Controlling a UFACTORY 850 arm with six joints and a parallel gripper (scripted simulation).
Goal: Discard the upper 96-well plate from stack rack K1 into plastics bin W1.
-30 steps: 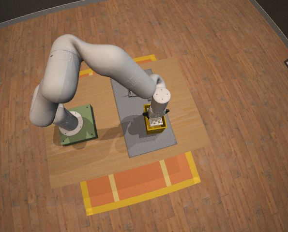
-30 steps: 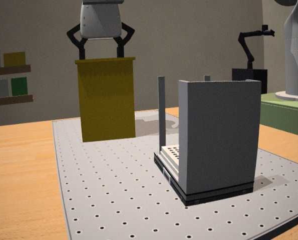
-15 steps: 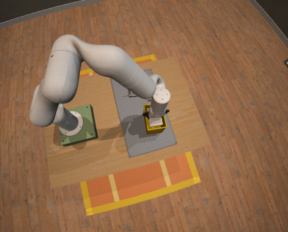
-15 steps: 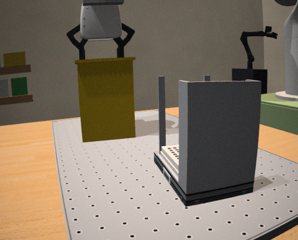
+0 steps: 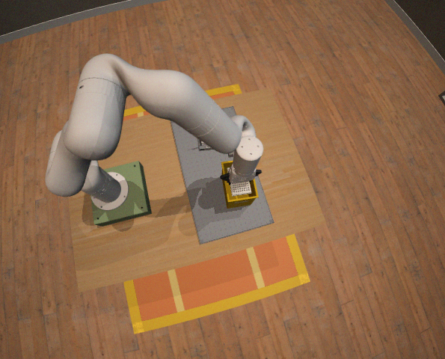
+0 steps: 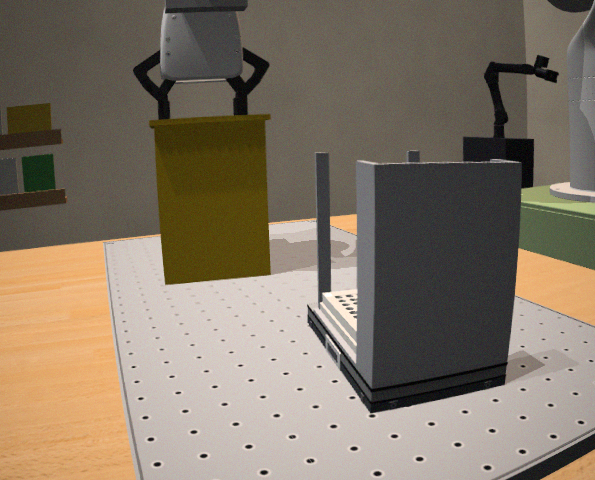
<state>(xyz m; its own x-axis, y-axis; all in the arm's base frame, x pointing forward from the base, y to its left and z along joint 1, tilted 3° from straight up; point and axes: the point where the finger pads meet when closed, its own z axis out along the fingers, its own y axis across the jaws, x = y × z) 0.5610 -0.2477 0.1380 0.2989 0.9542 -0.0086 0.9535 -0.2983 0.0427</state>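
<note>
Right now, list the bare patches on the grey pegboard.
Bare: the pegboard's near stretch, between its left edge and rack K1. Crowded: bin W1, where the end effector holds the plate.
</note>
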